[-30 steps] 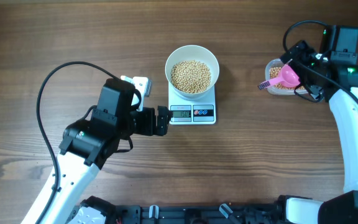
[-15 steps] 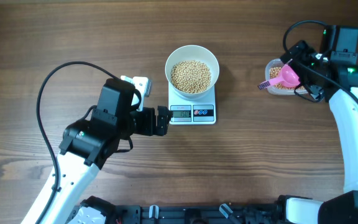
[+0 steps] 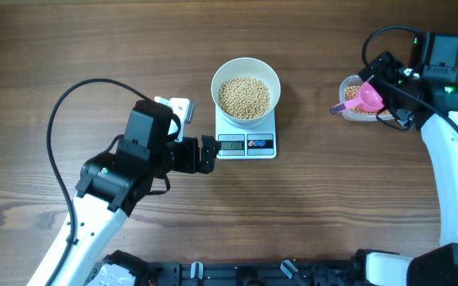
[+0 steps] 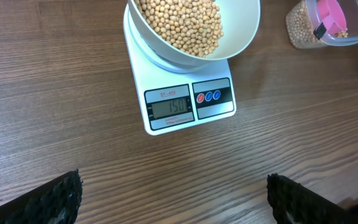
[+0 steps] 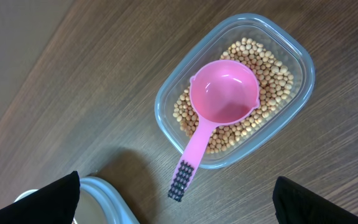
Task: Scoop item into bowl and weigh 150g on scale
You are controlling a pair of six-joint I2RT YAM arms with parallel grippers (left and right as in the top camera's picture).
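Note:
The white bowl [image 3: 246,73] stands on the scale [image 3: 246,144] at the table's middle, holding tan beans [image 3: 244,97]. From the left wrist I see the bowl [image 4: 244,34], its beans [image 4: 179,25] and the scale [image 4: 188,102], whose display reads 150. My left gripper [image 3: 210,153] [image 4: 176,205] is open just left of the scale, with only bare wood between its fingers. My right gripper [image 3: 388,91] [image 5: 179,211] hangs open above the clear tub [image 5: 300,87], touching nothing. A pink scoop [image 5: 222,96] lies in the tub on more beans [image 5: 272,71].
The tub [image 3: 356,111] with the scoop [image 3: 367,97] sits at the far right, its handle end pointing toward the scale. Both also show in the left wrist view's top right corner. A pale rounded rim [image 5: 107,199] shows low left in the right wrist view.

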